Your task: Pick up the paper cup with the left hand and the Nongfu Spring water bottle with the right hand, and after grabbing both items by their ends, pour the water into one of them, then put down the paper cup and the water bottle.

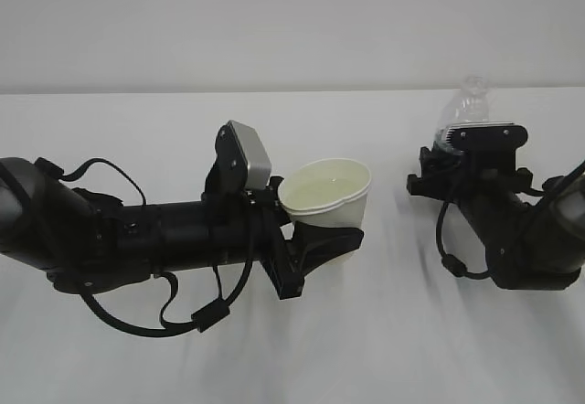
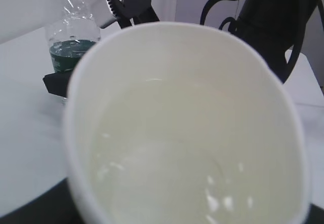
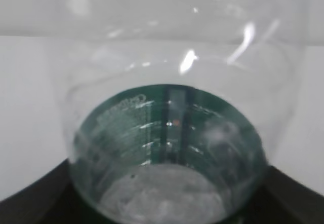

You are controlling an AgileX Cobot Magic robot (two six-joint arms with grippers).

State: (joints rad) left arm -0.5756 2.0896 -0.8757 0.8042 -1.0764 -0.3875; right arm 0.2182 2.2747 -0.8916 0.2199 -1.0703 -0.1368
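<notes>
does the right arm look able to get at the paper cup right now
Probably not straight away. The right pincer sits around the Nongfu Spring water bottle, so it is occupied, and the paper cup, with water in it, sits in the left pincer off to its side.

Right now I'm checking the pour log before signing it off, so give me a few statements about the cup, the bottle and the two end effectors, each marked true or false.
1. The paper cup has liquid in it. True.
2. The paper cup lies tipped on its side. False: it is upright, mouth up, in the left end effector.
3. The water bottle stands upright at the right end effector. True.
4. The bottle has a red cap on. False: no cap shows on its neck.
5. The bottle's label is dark green. True.
6. Cup and bottle touch. False: bare table lies between them.
</notes>
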